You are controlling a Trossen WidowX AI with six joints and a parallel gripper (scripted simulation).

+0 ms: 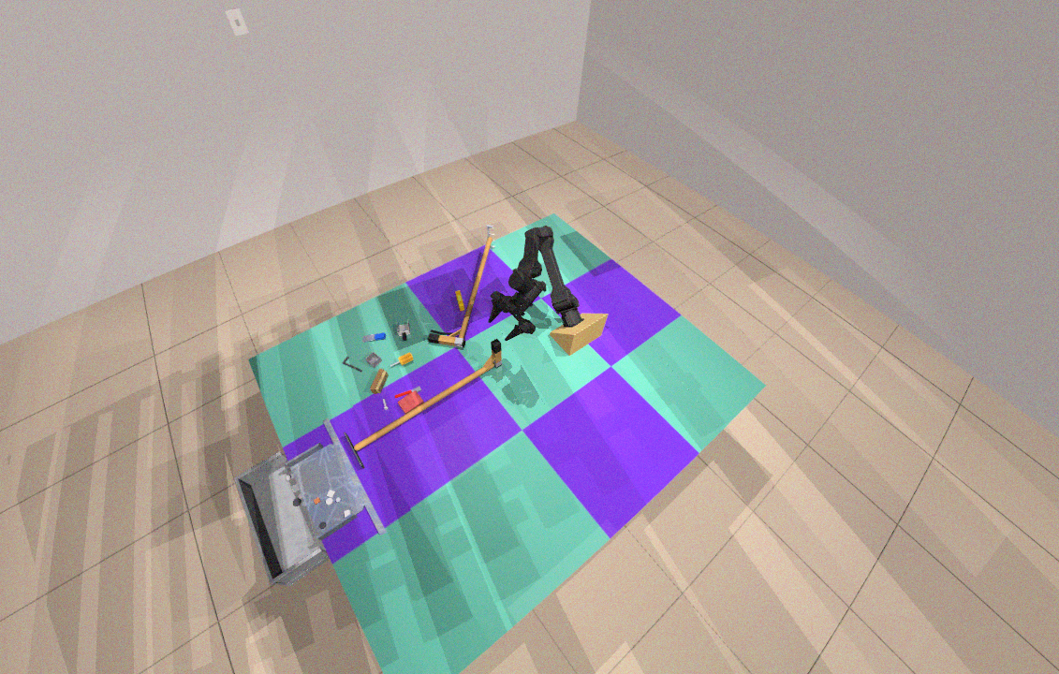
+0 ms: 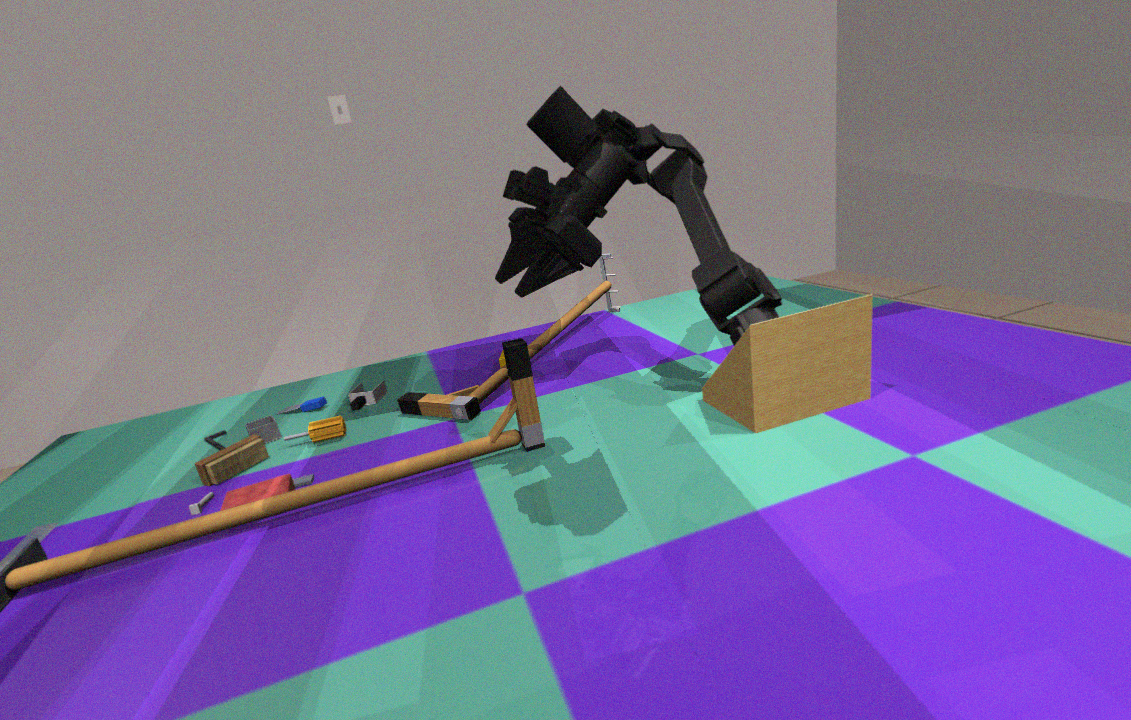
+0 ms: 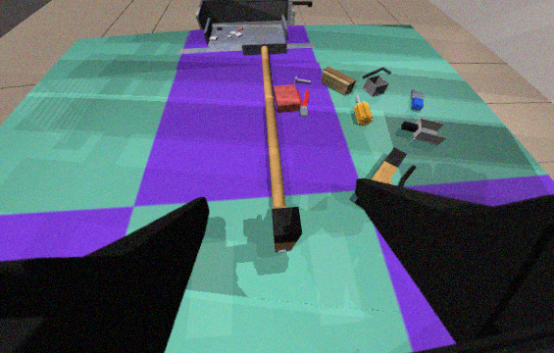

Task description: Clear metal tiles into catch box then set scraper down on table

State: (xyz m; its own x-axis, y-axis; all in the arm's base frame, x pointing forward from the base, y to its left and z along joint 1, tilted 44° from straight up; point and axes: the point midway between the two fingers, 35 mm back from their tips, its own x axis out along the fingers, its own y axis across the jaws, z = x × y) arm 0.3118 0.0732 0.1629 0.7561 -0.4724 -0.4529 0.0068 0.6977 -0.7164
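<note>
Your end effector [image 3: 281,216] was wide apart and held nothing above the long scraper [image 3: 271,123] lying on the worktop [image 3: 85,147]; it looked stiff and tippy, so grab its near black handle [image 3: 286,226].

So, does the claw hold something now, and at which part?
Nothing is held. The claw is open, above the upright grip of the long scraper, without touching it.

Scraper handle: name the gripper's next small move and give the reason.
Probably lower the open gripper straight onto the scraper's upright black-capped handle. The fingers hold nothing, the handle sits between them in the wrist view, and tiles still lie on the bench plate.
</note>
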